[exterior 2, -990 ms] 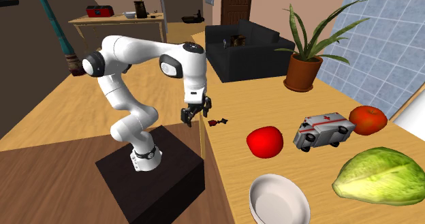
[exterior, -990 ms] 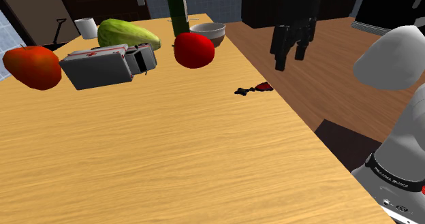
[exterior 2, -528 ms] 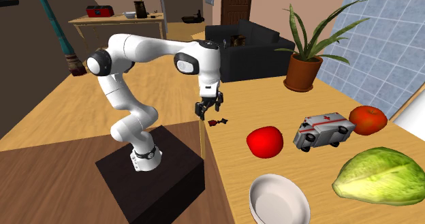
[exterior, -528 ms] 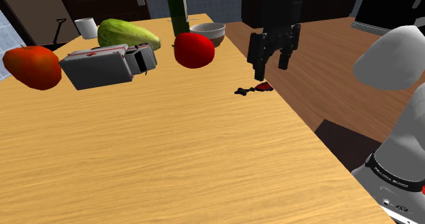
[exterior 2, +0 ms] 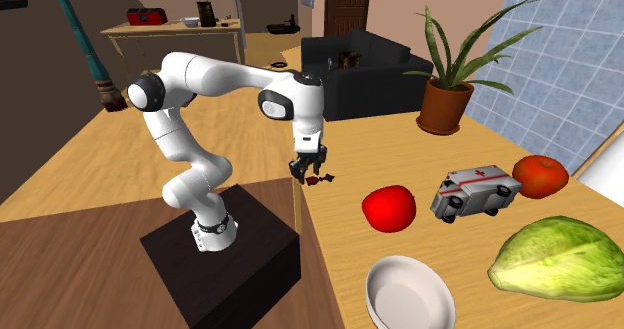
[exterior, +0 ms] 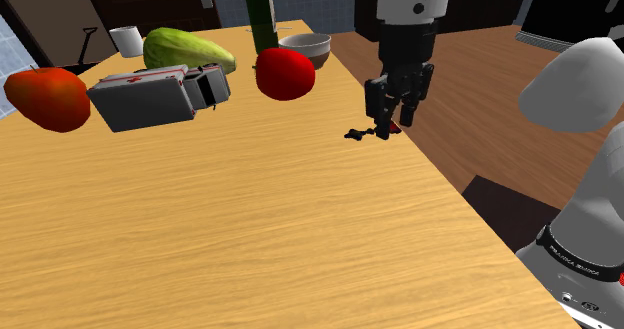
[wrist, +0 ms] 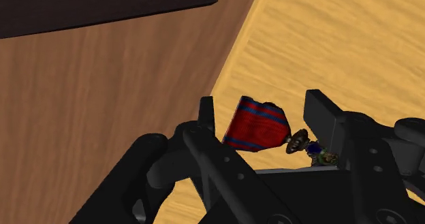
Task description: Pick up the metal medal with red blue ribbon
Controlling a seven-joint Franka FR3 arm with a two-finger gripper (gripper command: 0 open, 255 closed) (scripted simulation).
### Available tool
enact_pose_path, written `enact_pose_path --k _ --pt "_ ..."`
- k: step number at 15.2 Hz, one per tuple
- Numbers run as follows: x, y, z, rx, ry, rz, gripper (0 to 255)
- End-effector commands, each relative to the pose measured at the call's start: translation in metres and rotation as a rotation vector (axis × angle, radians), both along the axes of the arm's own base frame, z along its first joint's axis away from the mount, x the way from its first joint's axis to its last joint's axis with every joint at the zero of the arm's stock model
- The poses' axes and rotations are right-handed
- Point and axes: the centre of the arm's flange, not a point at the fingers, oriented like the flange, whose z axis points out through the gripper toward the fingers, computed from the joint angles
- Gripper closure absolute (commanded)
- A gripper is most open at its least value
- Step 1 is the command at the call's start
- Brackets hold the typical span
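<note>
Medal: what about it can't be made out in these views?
- Shoulder view: the gripper covers part of the medal.
- Second exterior view: too small to tell ribbon from disc.
- Wrist view: its disc end is partly hidden by a finger.

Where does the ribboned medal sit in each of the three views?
Shoulder view: medal at the table's edge, beneath the jaws.
Second exterior view: medal beside the arm, left of the red fruit.
Wrist view: medal between the open jaws.
Shared landmark: the table's edge.
</note>
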Motion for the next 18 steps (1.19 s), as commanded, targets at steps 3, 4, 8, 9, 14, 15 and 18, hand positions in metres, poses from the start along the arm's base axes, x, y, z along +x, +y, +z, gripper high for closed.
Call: enact_pose_path --k 3,4,8,9,14,15,18 --pt "0.000 0.000 -0.001 0.000 0.000 0.000 255" --pt "0.000 0.000 -0.001 0.000 0.000 0.000 255" --pt "0.000 0.000 -0.001 0.000 0.000 0.000 255" --pt "0.000 0.000 -0.001 0.000 0.000 0.000 255" --pt "0.000 0.000 0.025 0.000 0.000 0.000 255" --pt "0.000 0.000 0.031 0.000 0.000 0.000 255" --pt "0.000 0.000 0.047 0.000 0.000 0.000 255"
